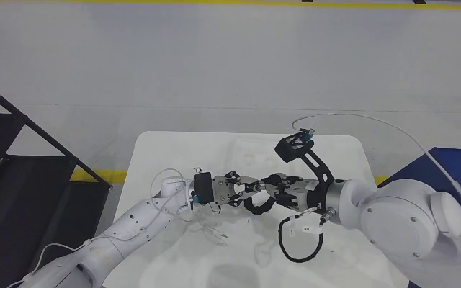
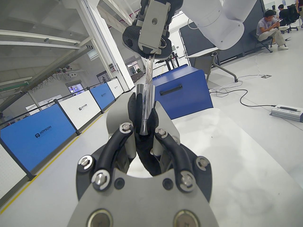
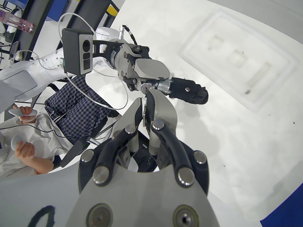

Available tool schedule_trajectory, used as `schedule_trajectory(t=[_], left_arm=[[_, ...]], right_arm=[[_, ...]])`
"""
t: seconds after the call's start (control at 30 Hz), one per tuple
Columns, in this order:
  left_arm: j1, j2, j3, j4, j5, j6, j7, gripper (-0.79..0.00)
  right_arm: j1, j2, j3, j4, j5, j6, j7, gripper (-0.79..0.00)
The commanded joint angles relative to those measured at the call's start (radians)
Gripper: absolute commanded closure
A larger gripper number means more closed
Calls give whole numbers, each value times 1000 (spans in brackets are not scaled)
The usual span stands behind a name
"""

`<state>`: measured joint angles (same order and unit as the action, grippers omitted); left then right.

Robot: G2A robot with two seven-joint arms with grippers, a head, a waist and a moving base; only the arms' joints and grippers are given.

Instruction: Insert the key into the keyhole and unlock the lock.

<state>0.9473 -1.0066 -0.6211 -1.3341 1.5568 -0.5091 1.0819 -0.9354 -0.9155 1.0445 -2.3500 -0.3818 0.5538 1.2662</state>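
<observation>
Both grippers meet above the middle of the white table point(image 1: 180, 151). My left gripper point(image 2: 144, 106) is shut on the lock point(image 2: 145, 105), a chrome cylinder with a black part behind it. My right gripper point(image 2: 152, 50) is shut on the key point(image 2: 149, 69). The silver blade points straight at the cylinder's end and its tip meets that face, with most of the blade still outside. In the right wrist view my right gripper point(image 3: 144, 98) sits just in front of the keyhole face point(image 3: 145, 87) of the lock point(image 3: 165, 86), held by the left gripper point(image 3: 153, 83). From above, the left gripper point(image 1: 241, 189) faces the right gripper point(image 1: 265, 189).
A white foam tray point(image 3: 236, 57) with shallow recesses lies on the table beyond the grippers. A black rack point(image 1: 29, 165) stands off the table's left side. A blue cabinet point(image 2: 187, 88) stands past the table's edge. A black cable loop point(image 1: 299, 245) hangs from the right arm.
</observation>
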Motion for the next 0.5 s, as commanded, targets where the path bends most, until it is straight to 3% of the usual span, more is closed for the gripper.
schedule_trajectory(t=[0.0,0.47], left_arm=[[2,-2,-3,-1,8,-5,-3,0],[12,-15,-24,3,42,-14,-5,0]], right_arm=[[2,2,-1,0,7,4,-4,0],[-1,22,-18,0,15,23,-23,0]])
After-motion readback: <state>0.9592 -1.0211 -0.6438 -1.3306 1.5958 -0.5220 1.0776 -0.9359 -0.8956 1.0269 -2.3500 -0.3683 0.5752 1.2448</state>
